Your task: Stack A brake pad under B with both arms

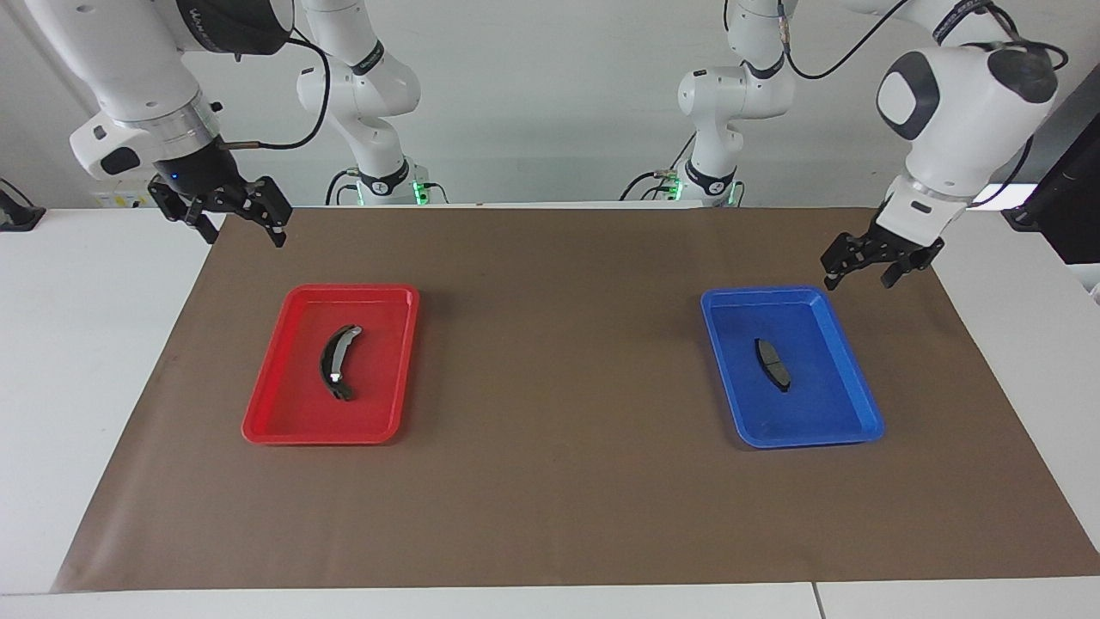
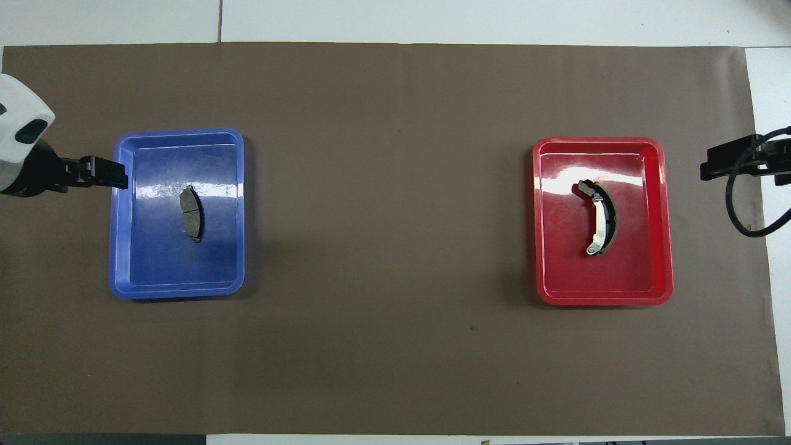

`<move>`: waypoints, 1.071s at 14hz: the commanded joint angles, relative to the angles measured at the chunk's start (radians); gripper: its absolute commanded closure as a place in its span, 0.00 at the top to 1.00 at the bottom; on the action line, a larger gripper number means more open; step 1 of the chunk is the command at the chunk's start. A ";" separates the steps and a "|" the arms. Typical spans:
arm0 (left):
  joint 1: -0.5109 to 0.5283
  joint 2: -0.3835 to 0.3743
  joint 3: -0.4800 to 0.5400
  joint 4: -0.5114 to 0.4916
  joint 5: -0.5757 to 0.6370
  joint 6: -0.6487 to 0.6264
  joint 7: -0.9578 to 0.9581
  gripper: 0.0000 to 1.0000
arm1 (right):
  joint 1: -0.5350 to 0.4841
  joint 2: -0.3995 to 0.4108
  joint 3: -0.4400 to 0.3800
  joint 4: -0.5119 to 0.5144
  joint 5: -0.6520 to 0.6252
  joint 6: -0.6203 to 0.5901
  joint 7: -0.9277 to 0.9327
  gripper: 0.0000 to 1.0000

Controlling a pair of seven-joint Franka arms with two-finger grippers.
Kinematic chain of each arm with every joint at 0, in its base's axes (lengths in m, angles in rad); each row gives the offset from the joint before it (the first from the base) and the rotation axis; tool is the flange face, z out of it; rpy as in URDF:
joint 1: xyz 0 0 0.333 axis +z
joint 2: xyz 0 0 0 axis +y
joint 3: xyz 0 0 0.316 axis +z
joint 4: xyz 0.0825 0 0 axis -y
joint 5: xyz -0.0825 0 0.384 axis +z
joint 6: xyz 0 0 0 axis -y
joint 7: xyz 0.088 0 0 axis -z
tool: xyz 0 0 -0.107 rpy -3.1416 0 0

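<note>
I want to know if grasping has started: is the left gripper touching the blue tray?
Apart. In the facing view the left gripper hangs open above the blue tray corner, with brown mat visible between them.

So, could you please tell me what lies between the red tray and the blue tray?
Nothing: between the red tray and the blue tray only bare brown paper shows, clearest in the overhead view.
</note>
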 commanded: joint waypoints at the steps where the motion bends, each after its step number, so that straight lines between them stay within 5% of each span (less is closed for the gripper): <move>1: -0.022 0.008 0.005 -0.168 0.007 0.198 -0.051 0.97 | -0.004 -0.013 0.005 -0.020 0.001 0.014 -0.007 1.00; 6: -0.058 0.143 0.006 -0.273 0.007 0.478 -0.182 0.97 | -0.004 -0.013 0.005 -0.020 0.006 0.014 -0.007 1.00; 9: -0.058 0.160 0.006 -0.340 0.007 0.568 -0.182 0.96 | -0.002 -0.026 0.008 -0.050 0.012 0.024 -0.007 1.00; 13: -0.056 0.189 0.006 -0.342 0.007 0.559 -0.177 0.95 | 0.001 -0.117 0.008 -0.294 0.012 0.228 -0.011 1.00; 15: -0.058 0.189 0.006 -0.342 0.007 0.542 -0.177 0.92 | 0.014 -0.097 0.008 -0.349 0.015 0.297 -0.014 1.00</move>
